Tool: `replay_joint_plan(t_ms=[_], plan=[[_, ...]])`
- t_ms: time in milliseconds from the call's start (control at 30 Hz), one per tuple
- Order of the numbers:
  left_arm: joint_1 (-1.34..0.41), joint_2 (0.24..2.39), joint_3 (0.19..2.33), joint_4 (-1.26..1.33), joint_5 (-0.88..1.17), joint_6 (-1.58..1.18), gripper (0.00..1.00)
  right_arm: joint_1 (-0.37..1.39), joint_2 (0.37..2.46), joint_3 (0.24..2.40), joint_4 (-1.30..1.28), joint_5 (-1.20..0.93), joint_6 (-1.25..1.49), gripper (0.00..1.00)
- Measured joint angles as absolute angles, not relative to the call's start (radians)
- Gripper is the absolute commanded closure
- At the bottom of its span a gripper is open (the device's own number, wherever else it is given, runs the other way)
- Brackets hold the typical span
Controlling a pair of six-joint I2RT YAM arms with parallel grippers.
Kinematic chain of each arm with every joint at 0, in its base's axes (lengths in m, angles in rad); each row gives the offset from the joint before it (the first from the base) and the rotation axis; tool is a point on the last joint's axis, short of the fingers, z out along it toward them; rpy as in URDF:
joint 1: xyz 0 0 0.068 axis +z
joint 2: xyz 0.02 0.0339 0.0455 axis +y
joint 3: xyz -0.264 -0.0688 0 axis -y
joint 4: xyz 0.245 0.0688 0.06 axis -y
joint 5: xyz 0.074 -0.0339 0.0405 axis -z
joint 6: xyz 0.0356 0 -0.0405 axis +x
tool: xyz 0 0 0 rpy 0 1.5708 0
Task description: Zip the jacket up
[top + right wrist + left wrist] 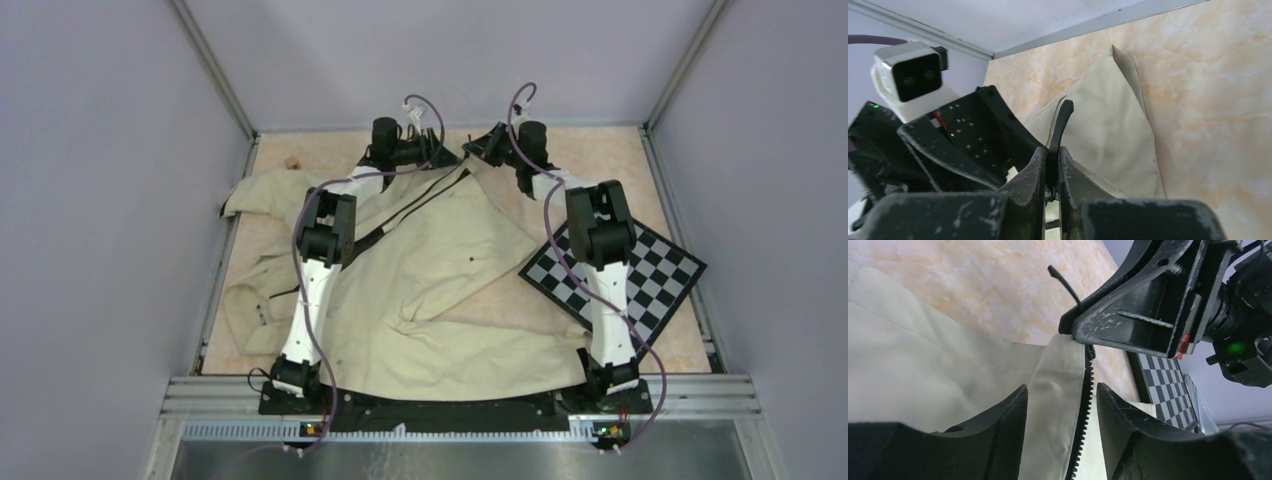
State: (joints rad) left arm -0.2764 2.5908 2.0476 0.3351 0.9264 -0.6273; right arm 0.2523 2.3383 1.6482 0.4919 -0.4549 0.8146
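Peach marbled counter [600,160], enclosed by pale lilac panels [100,150]. Jacket [440,290] lies spread across it, checkerboard [650,270] at right. Left hand [1062,405] stands wide, straddling the zipper edge [1083,405]. Right hand [1050,160] is pinched on the zipper pull [1062,117].

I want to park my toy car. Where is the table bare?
Bare: the far right corner between the right gripper and the checkerboard, and the far left corner beyond the jacket. Crowded: far middle, left gripper beside the pinched zipper pull.
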Motion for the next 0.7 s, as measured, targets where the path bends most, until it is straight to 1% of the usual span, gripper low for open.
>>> replay_joint_plan(t_ms=[33,133,300,567,600,633,667,700], plan=[[-0.276,2.603,2.054,0.351,0.935,-0.64,0.45,0.252,2.338,1.648,0.498,-0.459,0.82,1.0],[-0.276,2.632,2.064,0.391,0.965,-0.685,0.52,0.252,2.338,1.645,0.513,-0.472,0.833,1.0],[-0.277,2.661,2.09,0.42,0.984,-0.731,0.61,0.252,2.338,1.643,0.519,-0.481,0.841,1.0],[-0.276,2.67,2.139,0.445,0.992,-0.77,0.73,0.252,2.338,1.642,0.564,-0.481,0.854,1.0],[-0.276,2.675,2.144,0.453,0.992,-0.777,0.72,0.252,2.338,1.642,0.565,-0.481,0.856,1.0],[-0.276,2.677,2.144,0.457,0.994,-0.783,0.66,0.252,2.338,1.642,0.565,-0.482,0.856,1.0],[-0.276,2.678,2.144,0.458,0.995,-0.787,0.56,0.252,2.338,1.642,0.565,-0.483,0.857,1.0],[-0.276,2.679,2.144,0.464,0.998,-0.791,0.49,0.252,2.338,1.642,0.565,-0.484,0.857,1.0]])
